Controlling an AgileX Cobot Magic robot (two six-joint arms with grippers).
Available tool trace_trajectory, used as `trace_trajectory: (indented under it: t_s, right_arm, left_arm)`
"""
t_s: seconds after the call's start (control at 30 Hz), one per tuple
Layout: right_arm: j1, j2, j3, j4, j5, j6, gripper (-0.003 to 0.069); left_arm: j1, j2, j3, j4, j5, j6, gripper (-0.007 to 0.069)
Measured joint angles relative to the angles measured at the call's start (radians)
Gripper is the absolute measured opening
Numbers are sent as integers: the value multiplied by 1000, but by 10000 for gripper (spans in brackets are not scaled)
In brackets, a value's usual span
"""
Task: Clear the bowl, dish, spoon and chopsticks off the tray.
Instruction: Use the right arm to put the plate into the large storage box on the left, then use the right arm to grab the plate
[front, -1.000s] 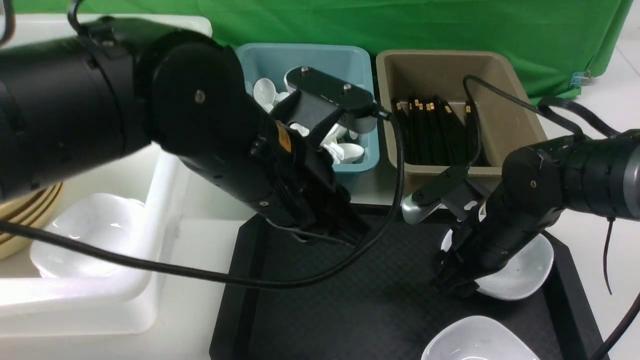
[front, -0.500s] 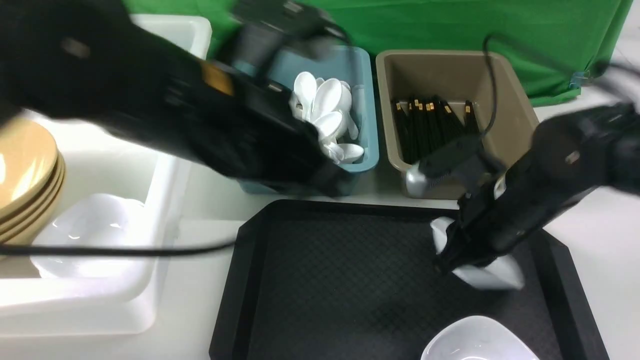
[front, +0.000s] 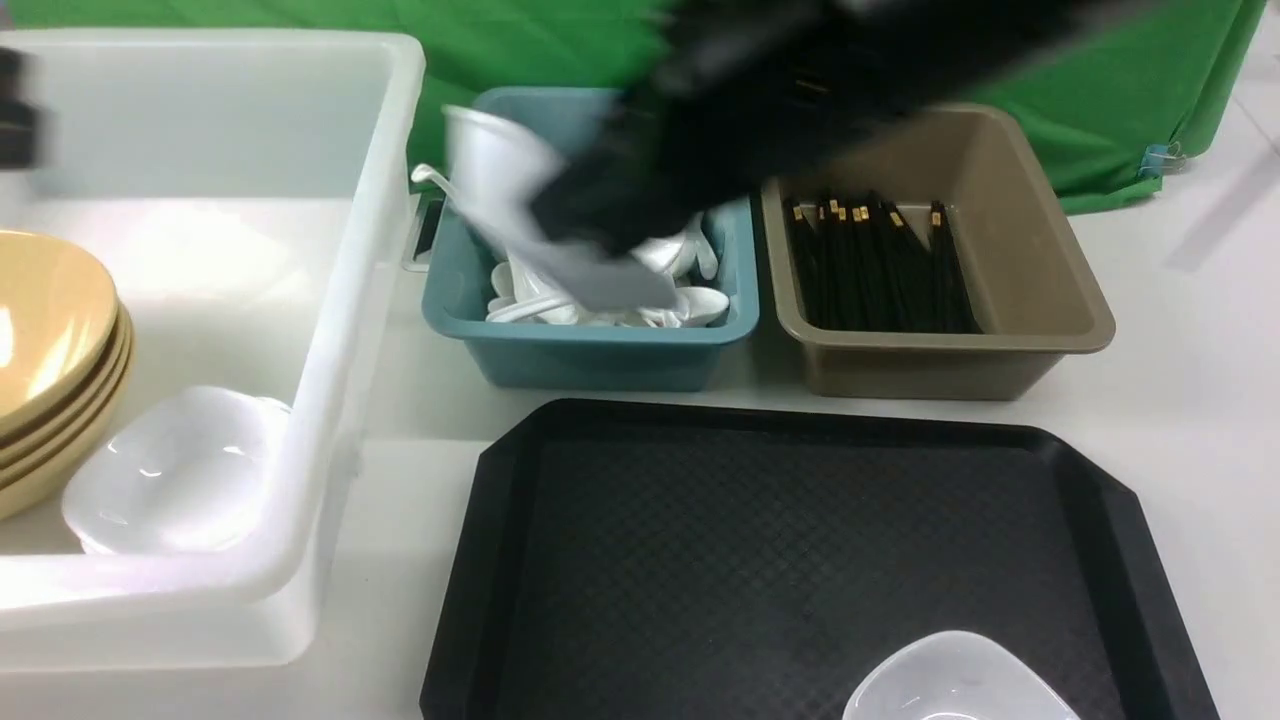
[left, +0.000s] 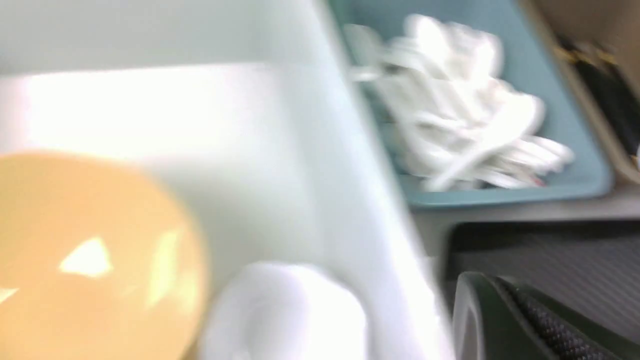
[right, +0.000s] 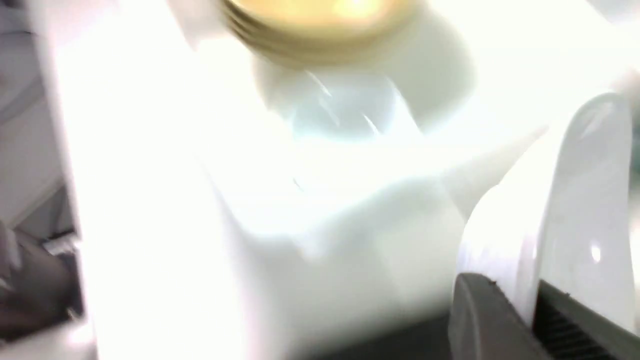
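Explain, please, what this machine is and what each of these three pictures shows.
It is a robot with two arms, each ending in a gripper. The wide picture looks forward from between the arms; the two blurry ones come from cameras on its wrists. On the table sit a black tray, a white tub holding yellow bowls, a blue tub of spoons and a brown tub of chopsticks. The right gripper carries a white dish in the air near the blue tub. A second dish sits on the tray. The left gripper shows only partly; it is shut.
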Motion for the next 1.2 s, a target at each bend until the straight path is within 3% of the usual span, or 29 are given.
trace_trajectory:
  t_s: [0.13,0.27,0.43,0.67,0.77,0.9,1.0,1.07,1.13,1.17,1.2]
  right_arm:
    - [112,222,-274,7,2,-23,29]
    - [162,411,-467,11,8,-24,29]
    - [174,579,-592,7,7,-25,29]
    - [180,659,-608,5,-17,-32,55]
    - [180,669,-610,-2,-23,-18,112]
    - [180,666,-613,-14,-9,25,314]
    - [178,643,-634,-84,90,67,409]
    - [172,622,-659,-153,171,120,411]
    - [148,545,-688,-326,256,248,311]
    - [131,505,-688,-380,265,280,241]
    - [123,497,-687,-389,267,290,225]
  left_arm:
    - [201,-39,25,-14,57,-3,-18]
    - [298,-61,43,-52,78,2,-18]
    - [309,-68,47,-98,92,31,-18]
    - [309,-68,47,-139,93,63,-18]
    - [309,-68,48,-149,93,68,-18]
    - [309,-68,48,-160,93,75,-18]
    - [309,-68,48,-171,93,75,-18]
    - [300,-68,48,-180,93,75,-18]
    - [239,-68,48,-197,94,91,-18]
    - [199,-68,48,-210,99,107,-18]
    - [189,-67,48,-215,99,116,-18]
